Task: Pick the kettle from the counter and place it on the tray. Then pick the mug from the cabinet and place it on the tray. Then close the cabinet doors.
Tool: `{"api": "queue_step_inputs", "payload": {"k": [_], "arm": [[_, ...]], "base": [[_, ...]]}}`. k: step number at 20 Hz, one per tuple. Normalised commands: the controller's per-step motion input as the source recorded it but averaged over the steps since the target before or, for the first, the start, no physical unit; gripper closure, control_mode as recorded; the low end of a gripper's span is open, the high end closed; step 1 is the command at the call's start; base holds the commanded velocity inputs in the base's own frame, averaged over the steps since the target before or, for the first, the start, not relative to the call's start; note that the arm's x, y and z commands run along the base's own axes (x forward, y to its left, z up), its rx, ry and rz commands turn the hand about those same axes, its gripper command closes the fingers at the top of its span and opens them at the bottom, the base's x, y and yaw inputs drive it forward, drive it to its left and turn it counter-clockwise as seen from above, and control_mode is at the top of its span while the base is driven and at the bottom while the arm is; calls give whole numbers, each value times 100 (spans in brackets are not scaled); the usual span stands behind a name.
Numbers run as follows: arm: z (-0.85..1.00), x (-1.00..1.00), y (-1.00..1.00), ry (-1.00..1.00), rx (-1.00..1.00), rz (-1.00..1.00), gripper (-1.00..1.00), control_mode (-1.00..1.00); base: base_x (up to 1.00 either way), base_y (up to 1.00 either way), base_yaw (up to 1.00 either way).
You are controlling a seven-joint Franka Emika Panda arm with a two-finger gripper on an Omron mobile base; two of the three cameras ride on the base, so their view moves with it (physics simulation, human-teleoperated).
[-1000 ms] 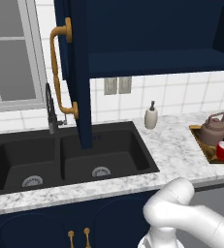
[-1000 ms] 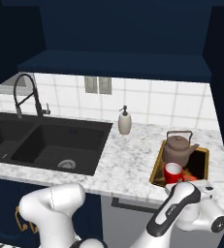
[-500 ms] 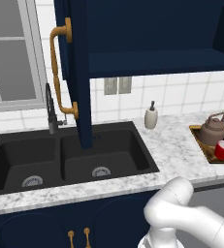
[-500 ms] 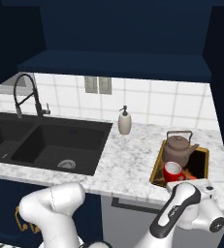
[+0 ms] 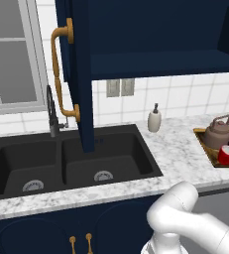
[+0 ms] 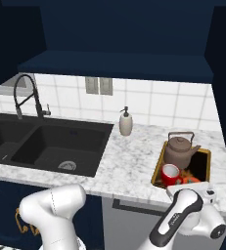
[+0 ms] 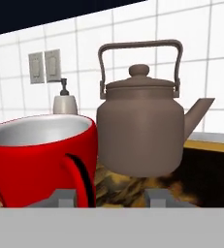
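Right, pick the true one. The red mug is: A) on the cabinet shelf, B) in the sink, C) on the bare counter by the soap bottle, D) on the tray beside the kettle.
D: the mug stands on the tray in front of the kettle.

In the left base view the tray [image 5: 209, 149] runs off the right edge, so its right side is cut away, and the mug [image 5: 228, 155] sits almost at that edge with its handle showing on its right side. The open cabinet door [image 5: 79, 74] hides part of the faucet [image 5: 51, 111] and of the wall behind it.

In the right base view the robot's wrist covers the tray's near rim [image 6: 158, 168] and the mug's [image 6: 170, 173] lower part (its handle too).

In the hand view the mug [image 7: 40, 160] is cropped at the left edge and at the bottom, and it hides the base of the soap dispenser [image 7: 65, 104]. The kettle [image 7: 140, 131] conceals the tray floor [image 7: 210, 179] behind it. The pincer [image 7: 108, 197] shows just its two fingertips [image 7: 159, 197] (their spacing looks wide).
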Motion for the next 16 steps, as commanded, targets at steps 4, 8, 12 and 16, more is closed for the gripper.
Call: {"api": "queue_step_inputs", "payload": {"k": [4,8,12,16], "arm": [[0,6,0,0,0,0,-100,-100],[0,37,0,27,0,-3,-100,-100],[-9,14,0,19,-1,-18,-100,-100],[-5,-3,-1,1,0,-20,-100,-100]], "base": [[0,0,0],[0,0,0],[0,0,0],[0,0,0]]}}
